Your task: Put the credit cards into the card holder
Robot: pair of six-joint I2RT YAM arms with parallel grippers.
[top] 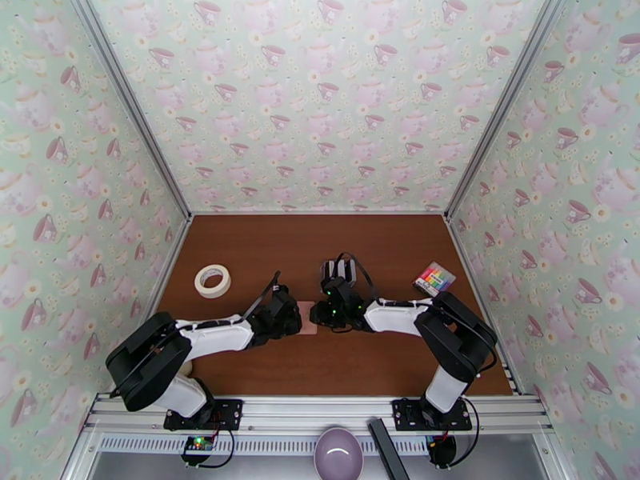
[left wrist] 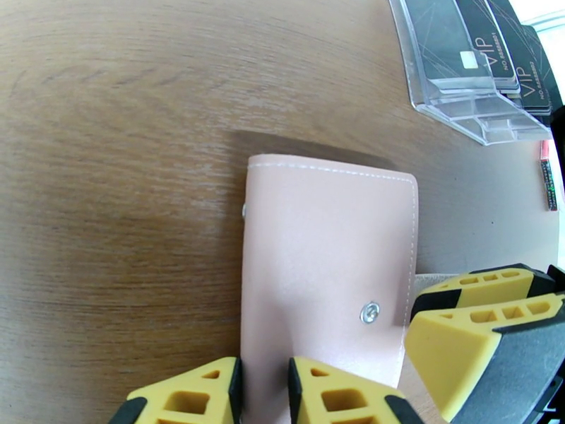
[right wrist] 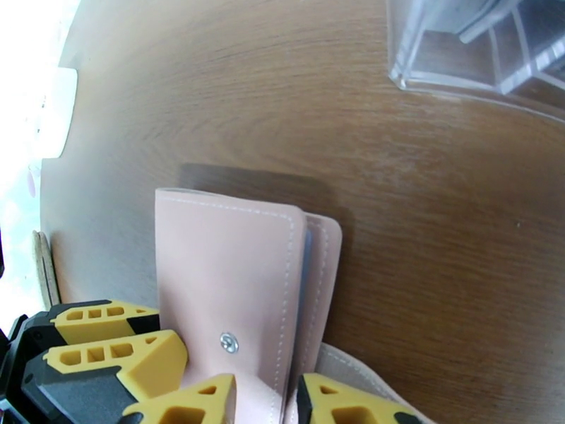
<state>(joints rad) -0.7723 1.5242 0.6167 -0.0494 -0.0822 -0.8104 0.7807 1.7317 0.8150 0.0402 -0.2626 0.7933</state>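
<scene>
Two grippers met near table centre, w/ the card holder between them. Top view, L to R: a tape roll sat at approx 10 o'clock from the holder, near the L wall and well apart from the arms. Bare table ran open toward 12 o'clock up to the back wall, w/ a narrower strip toward 6 o'clock before the rail. The left gripper reached in from 9 o'clock and the right gripper from 3 o'clock. Both wrists covered most of the holder, so only a pink patch showed. A clear rack stood near at 1 o'clock, partly behind cables. A striped pad lay at 2 o'clock by the R wall.

Left wrist cam: the left gripper's fingers were nearly together, pinching the holder's near edge, pink leather in the gap. The holder lay flat, pale pink w/ white stitching and a metal snap. The credit cards, black w/ "VIP" print, stood in the rack at 1 o'clock, cut off by the frame.

Right wrist cam: its fingers sat close, clamped on the cover's near edge. The cover gaped slightly; bluish pockets showed edge-on, count unclear.
</scene>
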